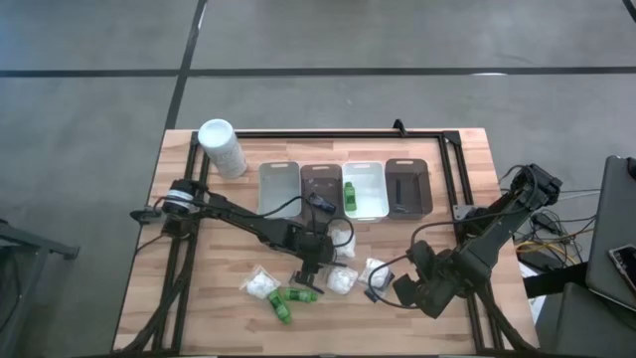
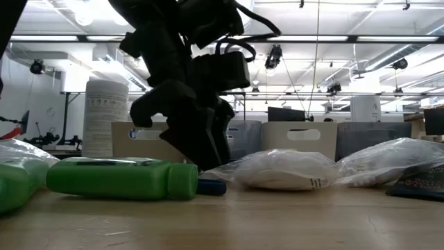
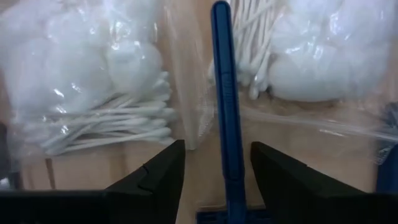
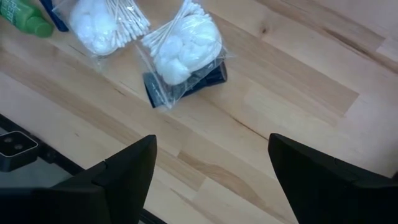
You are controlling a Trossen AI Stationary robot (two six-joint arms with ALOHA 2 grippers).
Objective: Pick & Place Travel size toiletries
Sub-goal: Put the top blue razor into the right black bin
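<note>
Green bottle (image 2: pixel 121 179), lying on its side at the front of the surface (image 1: pixel 417 328), with a second green bottle (image 2: pixel 15 182) at the low view's edge beside it.

Blue stick (image 3: pixel 225 112): thin, lying flat on the wood, between the spread fingers (image 3: pixel 152 180) of the left tool (image 1: pixel 310 267). Tool stands low over the middle of the surface, jaws open to a moderate gap either side of the stick, not closed on it.

Clear packets of white puffs and cotton swabs: one packet (image 3: pixel 93 81) on one side of the stick, another (image 3: pixel 311 56) on the other. From above, further packets at (image 1: pixel 260 285) and (image 1: pixel 340 280), near the two green bottles (image 1: pixel 286 303).

Packet resting on a small flat black piece (image 4: pixel 183 84): ahead of the right tool (image 1: pixel 417 288), which hangs over the surface's right front part, jaws wide, holding nothing.

Four trays (image 1: pixel 279 189) in a row at the back; one green bottle (image 1: pixel 350 195) lies in the third, white one.

Tall white container (image 1: pixel 223 147): upright, back left corner.
</note>
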